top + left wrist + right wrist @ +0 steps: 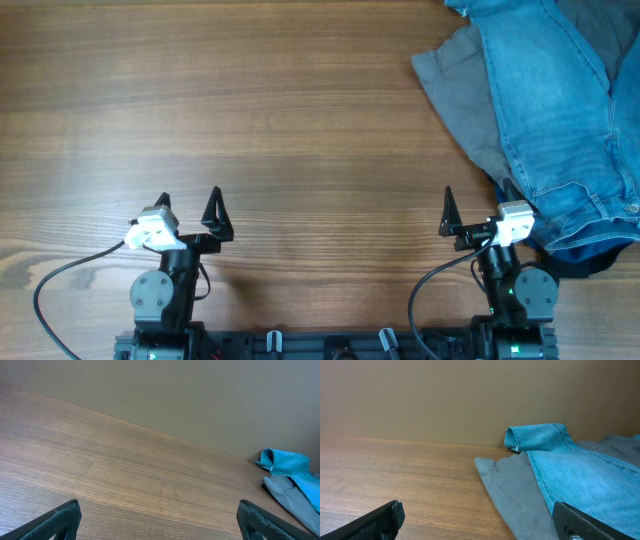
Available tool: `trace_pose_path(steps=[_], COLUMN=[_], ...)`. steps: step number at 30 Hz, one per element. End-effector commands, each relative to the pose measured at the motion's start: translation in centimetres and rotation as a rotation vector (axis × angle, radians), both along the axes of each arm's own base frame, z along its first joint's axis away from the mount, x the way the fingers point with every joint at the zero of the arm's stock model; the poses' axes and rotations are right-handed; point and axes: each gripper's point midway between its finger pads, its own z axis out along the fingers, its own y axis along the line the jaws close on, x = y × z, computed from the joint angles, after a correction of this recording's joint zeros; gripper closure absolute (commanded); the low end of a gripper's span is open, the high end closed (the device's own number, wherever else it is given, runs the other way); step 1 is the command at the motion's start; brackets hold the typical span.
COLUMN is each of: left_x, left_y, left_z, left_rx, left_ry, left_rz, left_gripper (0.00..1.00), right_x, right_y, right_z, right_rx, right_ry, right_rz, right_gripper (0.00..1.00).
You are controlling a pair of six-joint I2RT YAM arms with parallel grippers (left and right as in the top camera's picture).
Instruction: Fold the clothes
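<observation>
Looking down from overhead, we count three garments, all bunched at 2 o'clock on the wooden surface (250, 100). The light-blue jeans (560, 110) lie on top, running from the top edge down to the right side. A grey garment (450, 80) pokes out beneath them toward 9 o'clock, and a dark-blue garment (585, 262) peeks out under the denim at 4 o'clock. A small pale speck at the jeans' right edge is too small to read.

There are two arms. The left gripper (189, 197) sits at 7 o'clock, spread wide with nothing between its two fingers. The right gripper (477, 192) sits at 5 o'clock, equally wide and holding nothing, with its outer fingertip right at the jeans' lower edge.

Over to the left wrist view. The left gripper (159, 510) has one dark finger at 7 o'clock and one at 5, with bare wood between them. Way off at 3 o'clock, a fold of the jeans (285, 460) rests above a strip of the grey garment (295, 500).

Now the right wrist view. The right gripper (475, 510) is splayed and gripping nothing. The jeans (580, 475) fill the frame from 1 to 4 o'clock, with a rolled fold at the far end. The grey garment (510, 490) spreads out from beneath them toward 6 o'clock and runs in between the two fingers.
</observation>
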Motion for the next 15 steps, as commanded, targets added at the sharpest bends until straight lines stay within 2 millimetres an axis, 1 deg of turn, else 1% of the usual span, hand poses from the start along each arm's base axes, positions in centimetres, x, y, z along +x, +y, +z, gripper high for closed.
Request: trace_pose_path(steps=[1,6,8,10,12,15], left_x=[0.0,0.0,0.0,0.0,0.0,-0.2], left_y=[-0.1,-0.1,-0.1,-0.1,-0.1,-0.1], left_z=[-0.1,0.0,0.4,0.8,1.6,3.6], left_rx=[0.019,0.000,-0.038,-0.038,-0.039,-0.040], left_ry=[-0.002,-0.004,-0.020,-0.032,-0.062,-0.100], left_rz=[-0.009,-0.008,-0.007,-0.007,-0.008,-0.008], left_gripper=[0.00,0.00,0.00,0.00,0.00,0.00], right_x=[-0.1,-0.1,-0.1,0.0,0.0,0.0], right_y=[0.1,0.1,0.1,0.1,0.1,0.1], right_z=[0.3,0.3,0.2,0.2,0.2,0.2], right_rx=[0.008,0.008,0.008,0.008,0.008,0.008], right_ry=[-0.011,-0.011,-0.010,-0.007,-0.006,-0.006], right_rz=[0.003,0.003,0.003,0.003,0.003,0.003], right_gripper=[0.00,0.00,0.01,0.00,0.00,0.00])
